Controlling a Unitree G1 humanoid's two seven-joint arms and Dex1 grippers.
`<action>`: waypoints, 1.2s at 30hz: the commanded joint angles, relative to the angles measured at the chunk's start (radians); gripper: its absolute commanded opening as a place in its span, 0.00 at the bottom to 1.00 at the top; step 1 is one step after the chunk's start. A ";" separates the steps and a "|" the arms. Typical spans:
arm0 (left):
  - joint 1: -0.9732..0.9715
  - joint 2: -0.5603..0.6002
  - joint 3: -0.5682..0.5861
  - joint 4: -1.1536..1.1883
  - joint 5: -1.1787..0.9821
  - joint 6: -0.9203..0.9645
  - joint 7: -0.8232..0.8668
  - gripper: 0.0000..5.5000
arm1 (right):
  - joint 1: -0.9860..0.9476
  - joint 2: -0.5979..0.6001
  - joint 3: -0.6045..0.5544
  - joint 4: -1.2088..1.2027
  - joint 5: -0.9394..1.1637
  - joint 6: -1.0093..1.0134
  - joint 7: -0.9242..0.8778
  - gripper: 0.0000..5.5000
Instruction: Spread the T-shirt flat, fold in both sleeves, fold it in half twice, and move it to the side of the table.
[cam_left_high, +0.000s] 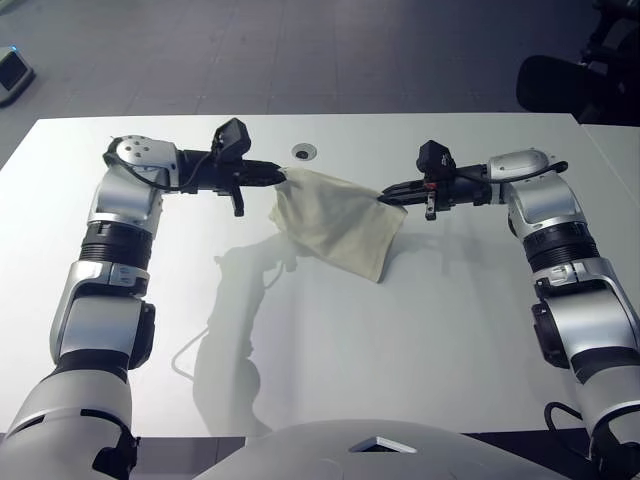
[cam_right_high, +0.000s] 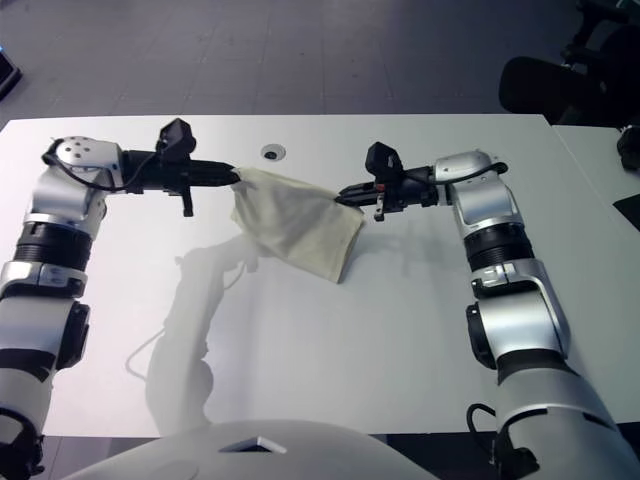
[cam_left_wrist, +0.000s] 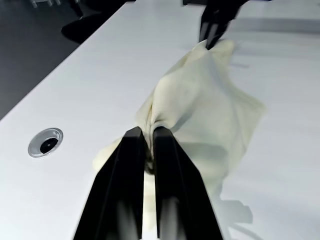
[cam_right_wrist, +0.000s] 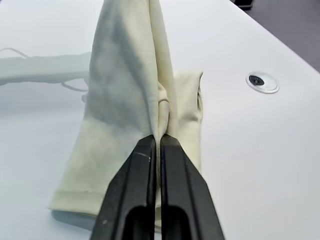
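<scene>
Over the far middle of a white table, a cream T-shirt hangs bunched between two black two-fingered grippers that point toward each other. On the robot's left, the left gripper is level, pointing inward, and pinches the cloth's upper left corner; in the left wrist view its two long black fingers lie almost together, with only a thin fold of fabric caught between their tips. On the right, the right gripper points in from the opposite side, a little lower, and grips the upper right corner; in the right wrist view its fingers are likewise pressed nearly closed on a gathered ridge of cloth. Between the two holds the top edge sags slightly and slopes down toward the right gripper. Below that edge the fabric falls in loose, creased folds and narrows to a drooping point at the lower right, nearer the robot. That lowest part comes down close to the tabletop, and whether it touches the surface cannot be told. The garment is crumpled and doubled over itself, not spread flat, and its sleeves cannot be made out. Just beyond the left gripper's tips, a small round metal grommet is set into the table, near the far edge. Past the table's far right corner, a dark chair stands on the grey floor
</scene>
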 joint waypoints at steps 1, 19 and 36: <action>-0.092 -0.131 -0.041 0.222 0.095 -0.097 0.094 0.01 | -0.019 0.027 0.001 0.151 -0.063 -0.076 -0.062 0.00; -0.197 -0.202 0.038 0.515 0.213 -0.246 0.329 0.01 | -0.091 0.130 -0.074 0.346 -0.133 -0.215 -0.203 0.00; -0.238 -0.179 -0.069 0.578 0.413 -0.184 0.426 0.08 | -0.152 0.196 -0.063 0.529 -0.253 -0.298 -0.426 0.07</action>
